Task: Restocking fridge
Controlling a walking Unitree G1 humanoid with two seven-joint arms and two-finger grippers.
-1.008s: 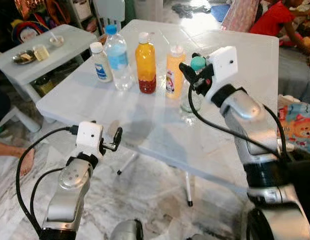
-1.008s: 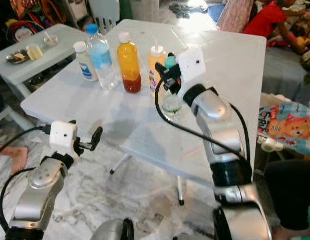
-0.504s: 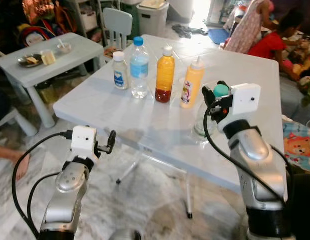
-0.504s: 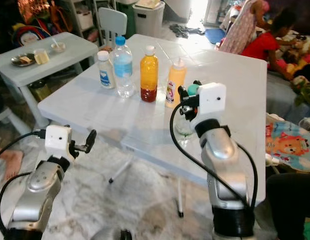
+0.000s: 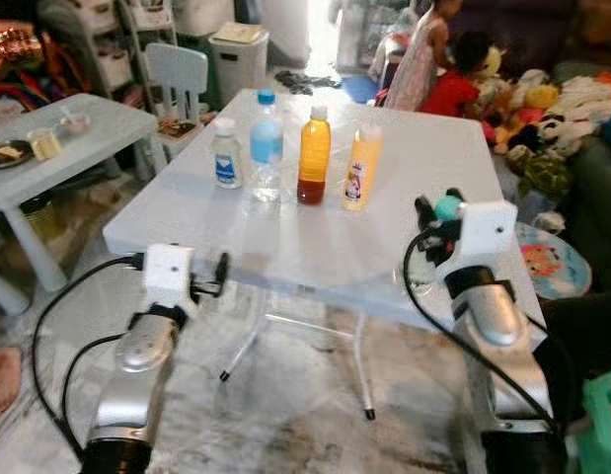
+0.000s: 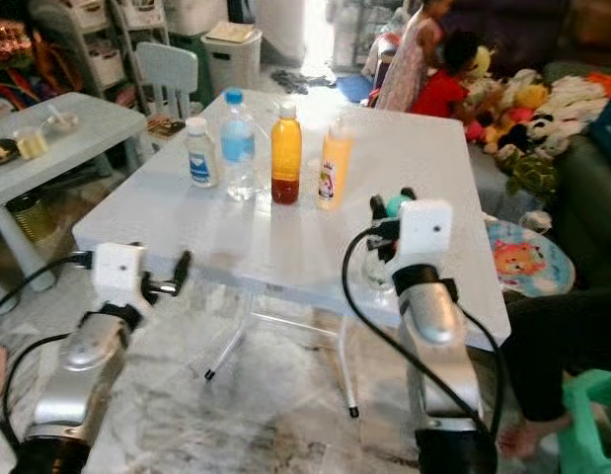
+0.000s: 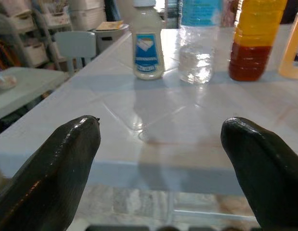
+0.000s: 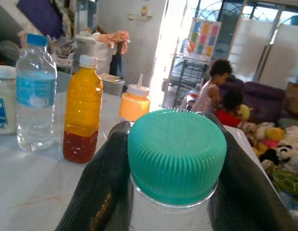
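1. Head views: I see my right gripper (image 5: 435,209) clamped on a clear bottle with a teal cap (image 5: 446,206) over the white table's (image 5: 285,237) near right edge. Far across the table stand a small white-capped bottle (image 5: 225,154), a water bottle (image 5: 267,143), an orange juice bottle (image 5: 313,157) and a yellow squeeze bottle (image 5: 361,168). Children are beside plush toys (image 5: 547,109) far right.
2. Left wrist view: my left gripper (image 7: 161,159) is spread apart, empty, facing the table's near edge.
3. Right wrist view: both fingers (image 8: 103,183) press the bottle's neck below the cap.
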